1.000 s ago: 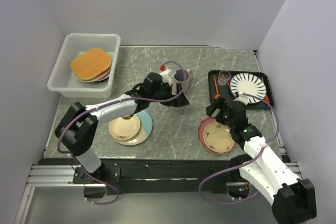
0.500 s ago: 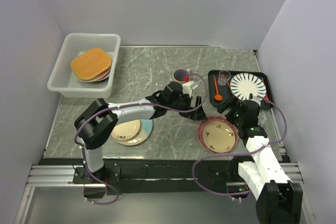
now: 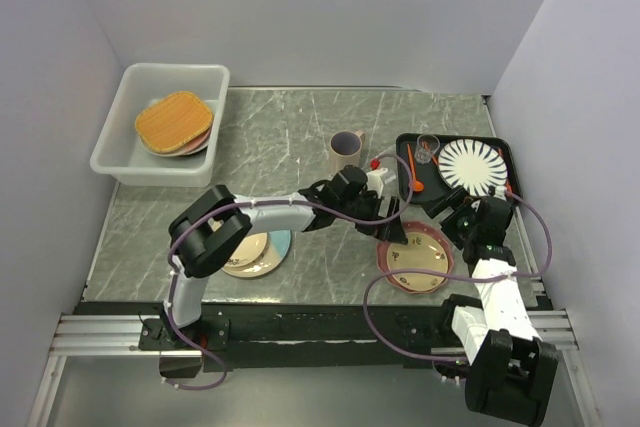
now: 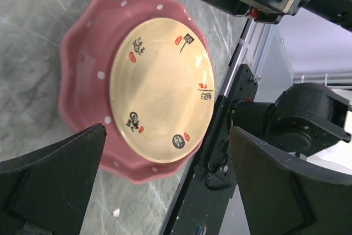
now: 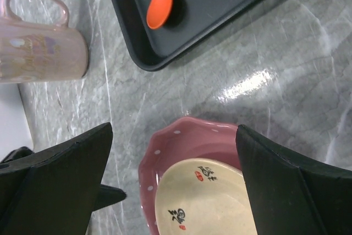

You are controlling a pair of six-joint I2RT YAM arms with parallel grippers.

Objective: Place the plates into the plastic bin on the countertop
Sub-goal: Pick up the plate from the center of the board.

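Grey-green marble countertop (image 3: 280,137) fills the floor of a white-walled booth, with both arms reaching in from its near edge.

The left gripper (image 3: 393,219) hangs over the left rim of the pink scalloped plate (image 3: 384,253), its fingers spread wide and holding nothing. In its wrist view that plate (image 4: 82,70) lies below and between the two dark fingers. The right gripper (image 3: 452,211) hangs just past the far right side of the pink scalloped plate. Its fingers are also fully apart and empty, and its wrist view shows the dotted rim (image 5: 165,152) between them. Neither gripper touches the plate.

The small cream floral plate (image 3: 420,259) rests inside the pink scalloped plate. Just beyond that pair lies a black tray (image 3: 494,143) with an orange spoon (image 3: 413,177), a striped plate (image 3: 472,164) and a small glass (image 3: 428,147). Beyond and left of the pink scalloped plate stands a beige mug (image 3: 346,150). Well to its left, a cream plate (image 3: 248,253) sits on a light-blue plate (image 3: 284,239), partly under the left arm. Far off to its left, at the back corner, stands the plastic bin (image 3: 170,69), holding stacked plates topped by an orange-tan one (image 3: 175,119).
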